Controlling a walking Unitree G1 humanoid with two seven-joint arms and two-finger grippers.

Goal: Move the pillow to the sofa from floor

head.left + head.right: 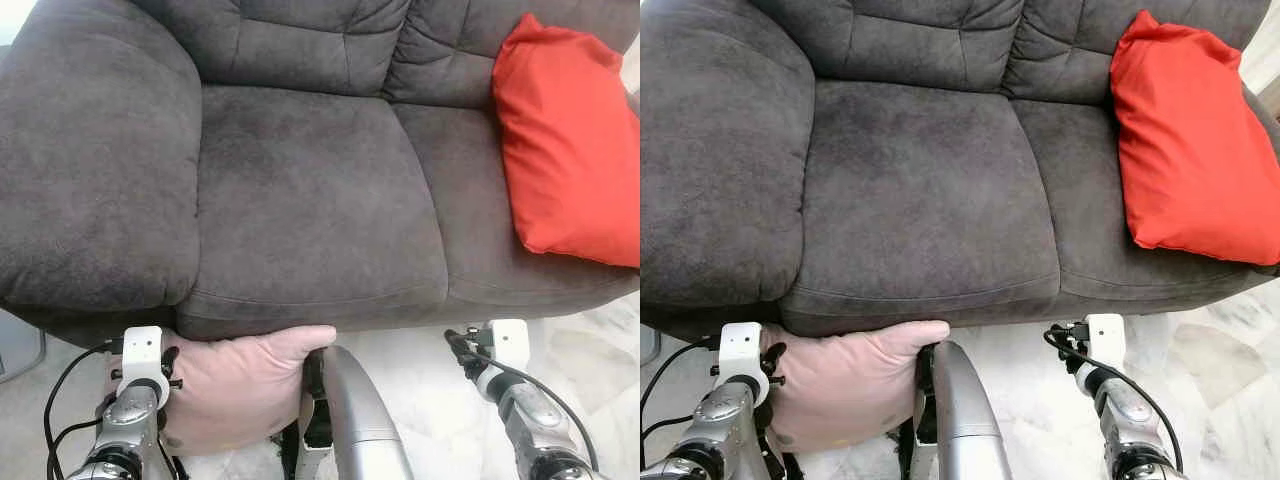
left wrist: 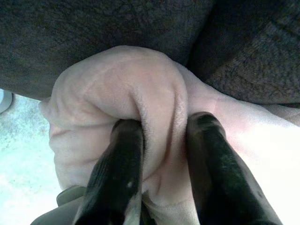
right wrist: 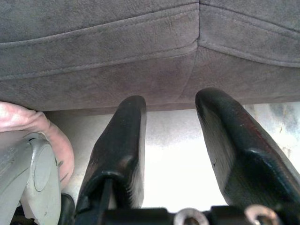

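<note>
From the head views, the pink pillow hangs low at the near edge of the grey sofa, below the seat; lifted short, it could snag on the seat front. A red cushion lies far right. In the left wrist view, the left gripper has its fingers clamped on a thin fold, which might slip free. The pillow's lower half is cut off. In the right wrist view, the right gripper hangs with fingers apart, empty, near the floor.

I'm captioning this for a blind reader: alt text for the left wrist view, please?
The left gripper pinches a fold of the pink pillow between its two black fingers. The dark grey sofa front rises just behind it, with pale floor to one side.
</note>
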